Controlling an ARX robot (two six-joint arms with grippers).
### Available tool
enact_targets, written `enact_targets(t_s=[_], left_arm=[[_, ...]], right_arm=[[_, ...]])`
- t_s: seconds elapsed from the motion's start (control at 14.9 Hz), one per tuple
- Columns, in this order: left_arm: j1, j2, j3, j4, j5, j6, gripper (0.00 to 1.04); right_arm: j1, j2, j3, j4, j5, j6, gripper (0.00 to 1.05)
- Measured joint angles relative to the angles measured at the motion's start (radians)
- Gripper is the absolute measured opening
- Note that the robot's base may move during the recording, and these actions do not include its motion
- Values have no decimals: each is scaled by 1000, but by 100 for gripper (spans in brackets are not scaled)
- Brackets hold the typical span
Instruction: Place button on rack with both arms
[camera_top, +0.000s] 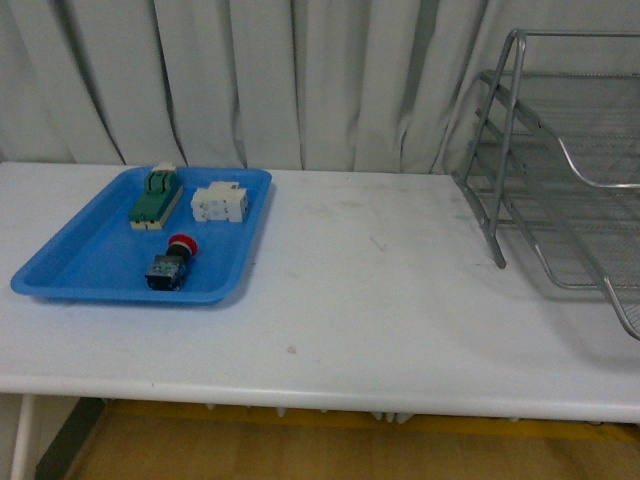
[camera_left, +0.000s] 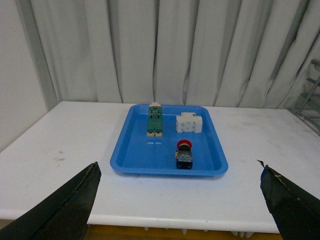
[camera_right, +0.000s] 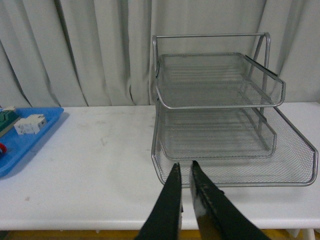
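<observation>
The button (camera_top: 172, 262) seems to lie on its side in the near part of the blue tray (camera_top: 60, 285), red cap toward the curtain, apart from the green block (camera_top: 157, 198) and white component (camera_top: 220, 203) behind it. Nothing holds it, so I judge you're at the start, with the pick-up not yet begun. Your left hand (camera_left: 178, 171) hangs wide open and empty, facing the tray; next, lower it over the button's body and close. Your right hand (camera_right: 185, 165) is almost closed on nothing, pointing at the rack (camera_right: 220, 100), well apart across the desk (camera_top: 380, 300).
</observation>
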Motion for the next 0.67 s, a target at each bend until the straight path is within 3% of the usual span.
enact_targets(t_s=[0.2, 0.27, 0.34, 0.4, 0.47, 0.61, 0.67], left_arm=[[0, 0, 0, 0, 0, 0, 98], [-10, 18, 25, -90, -24, -21, 98], [-88, 188, 150, -329, -128, -99, 98], [-164, 326, 271, -430, -190, -187, 98], [-153, 579, 462, -164, -129, -240, 98], [-36, 983, 584, 47, 0, -192, 98], [-28, 1160, 681, 80, 26, -162, 98]], right_arm=[[0, 0, 0, 0, 0, 0, 40], [0, 0, 0, 0, 0, 0, 53], [0, 0, 0, 0, 1, 0, 66], [0, 0, 0, 1, -1, 0, 79], [0, 0, 0, 1, 0, 0, 97], [0, 0, 0, 0, 0, 0, 98], [0, 0, 0, 0, 0, 0, 98]])
